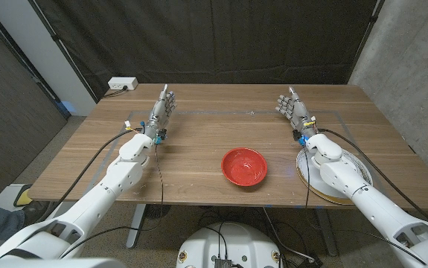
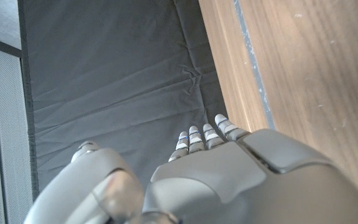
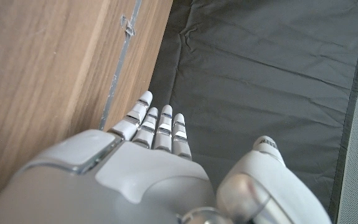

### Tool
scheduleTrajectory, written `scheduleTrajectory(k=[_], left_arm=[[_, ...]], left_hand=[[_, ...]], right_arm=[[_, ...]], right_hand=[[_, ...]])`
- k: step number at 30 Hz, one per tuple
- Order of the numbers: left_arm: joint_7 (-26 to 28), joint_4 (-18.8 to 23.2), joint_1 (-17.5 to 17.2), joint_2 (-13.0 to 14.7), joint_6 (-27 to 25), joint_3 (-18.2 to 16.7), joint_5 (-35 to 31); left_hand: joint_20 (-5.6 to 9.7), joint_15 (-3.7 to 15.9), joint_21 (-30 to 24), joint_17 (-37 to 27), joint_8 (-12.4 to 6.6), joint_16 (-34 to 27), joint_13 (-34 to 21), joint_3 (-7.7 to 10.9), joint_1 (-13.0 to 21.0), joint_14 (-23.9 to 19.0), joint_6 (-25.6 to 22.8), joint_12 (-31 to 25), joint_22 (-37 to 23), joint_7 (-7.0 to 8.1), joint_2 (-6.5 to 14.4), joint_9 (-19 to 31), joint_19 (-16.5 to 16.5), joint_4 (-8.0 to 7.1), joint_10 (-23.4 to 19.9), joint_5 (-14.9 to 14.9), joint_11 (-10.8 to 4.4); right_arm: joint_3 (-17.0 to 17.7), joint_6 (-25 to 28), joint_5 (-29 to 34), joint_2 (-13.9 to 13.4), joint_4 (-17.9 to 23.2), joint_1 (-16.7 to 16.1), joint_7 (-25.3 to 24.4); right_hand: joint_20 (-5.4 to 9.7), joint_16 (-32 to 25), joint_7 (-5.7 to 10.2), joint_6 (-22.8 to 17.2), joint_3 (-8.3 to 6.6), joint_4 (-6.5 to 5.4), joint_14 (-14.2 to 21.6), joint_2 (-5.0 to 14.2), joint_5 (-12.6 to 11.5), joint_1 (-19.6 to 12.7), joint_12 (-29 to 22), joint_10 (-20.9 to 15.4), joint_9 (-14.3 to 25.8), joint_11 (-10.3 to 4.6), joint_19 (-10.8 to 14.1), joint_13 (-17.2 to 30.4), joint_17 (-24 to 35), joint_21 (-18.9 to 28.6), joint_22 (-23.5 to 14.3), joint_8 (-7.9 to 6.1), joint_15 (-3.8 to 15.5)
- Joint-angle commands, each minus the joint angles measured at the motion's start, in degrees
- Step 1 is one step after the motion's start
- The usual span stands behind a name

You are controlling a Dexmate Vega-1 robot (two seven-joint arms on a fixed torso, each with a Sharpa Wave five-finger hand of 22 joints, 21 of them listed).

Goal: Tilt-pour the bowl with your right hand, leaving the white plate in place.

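While hands wait, red bowl (image 1: 244, 167) empty

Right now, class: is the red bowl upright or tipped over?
Upright. The red bowl sits on the table with its round opening facing up, untouched by either robot hand.

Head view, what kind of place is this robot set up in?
Probably a lab or test room, not a home: a black curtain hangs behind the wooden table, a power strip lies at its back-left corner, and bare concrete wall stands on the right.
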State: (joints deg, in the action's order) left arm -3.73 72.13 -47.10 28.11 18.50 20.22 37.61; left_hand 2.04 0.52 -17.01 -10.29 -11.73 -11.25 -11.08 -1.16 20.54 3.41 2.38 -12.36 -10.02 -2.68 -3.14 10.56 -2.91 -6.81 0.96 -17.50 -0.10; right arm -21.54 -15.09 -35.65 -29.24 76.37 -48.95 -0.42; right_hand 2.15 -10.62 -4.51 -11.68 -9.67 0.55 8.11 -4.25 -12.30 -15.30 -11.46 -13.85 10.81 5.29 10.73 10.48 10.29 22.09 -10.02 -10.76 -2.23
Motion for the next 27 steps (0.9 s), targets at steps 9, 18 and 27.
scheduleTrajectory(k=[9, 18, 27], left_arm=[[-4.12, 2.99, -2.55, 1.07, 1.06, -2.54, 0.21], [-7.67, 2.46, -1.18, 2.04, -0.82, -1.24, -0.52], [-4.03, 3.28, -0.66, 1.49, -2.38, -1.00, -2.46]], left_hand=[[2.88, -0.48, 0.16, -0.16, -0.20, -0.12, -0.19, -0.02, 0.82, 0.21, -0.19, -0.21, -0.07, -0.49, 0.16, 0.09, -0.83, -0.15, 0.06, -0.47, 0.21], [2.25, -0.72, 0.39, -0.16, -0.64, -0.53, -0.08, 0.03, 1.66, -1.64, -1.93, -0.75, -0.09, -0.70, 0.84, 0.13, 0.19, 0.15, -1.94, -0.77, 0.58], [2.06, -0.85, 0.47, -0.15, -0.96, -0.68, -0.03, 0.02, 2.18, -2.75, -3.35, -0.99, -0.10, -0.84, 1.24, 0.15, 1.14, 0.34, -3.13, -0.91, 0.56]], right_arm=[[2.09, -2.03, 6.15, -3.51, 13.78, -10.04, -6.16], [3.61, -6.09, 4.07, -4.44, 14.50, -12.28, -2.67], [5.26, -7.82, 0.90, -5.89, 15.05, -13.39, 1.18]], right_hand=[[1.51, -0.58, 0.43, -1.13, -0.88, 0.69, 1.57, 0.92, -0.32, -2.06, -0.83, -1.60, 0.23, -0.72, 1.49, 0.12, 0.15, 0.05, -0.13, -0.62, 0.90], [1.62, -0.67, 0.57, -1.64, -1.01, 1.14, 2.16, 1.02, -0.27, -2.79, -1.07, -2.32, 0.22, -1.00, 2.22, 0.11, 0.10, -0.05, -0.13, -0.80, 1.27], [1.66, -0.73, 0.67, -2.01, -1.03, 1.39, 2.61, 1.05, -0.21, -3.17, -1.16, -2.66, 0.22, -1.13, 2.66, 0.11, 0.08, -0.17, -0.14, -0.90, 1.56]])
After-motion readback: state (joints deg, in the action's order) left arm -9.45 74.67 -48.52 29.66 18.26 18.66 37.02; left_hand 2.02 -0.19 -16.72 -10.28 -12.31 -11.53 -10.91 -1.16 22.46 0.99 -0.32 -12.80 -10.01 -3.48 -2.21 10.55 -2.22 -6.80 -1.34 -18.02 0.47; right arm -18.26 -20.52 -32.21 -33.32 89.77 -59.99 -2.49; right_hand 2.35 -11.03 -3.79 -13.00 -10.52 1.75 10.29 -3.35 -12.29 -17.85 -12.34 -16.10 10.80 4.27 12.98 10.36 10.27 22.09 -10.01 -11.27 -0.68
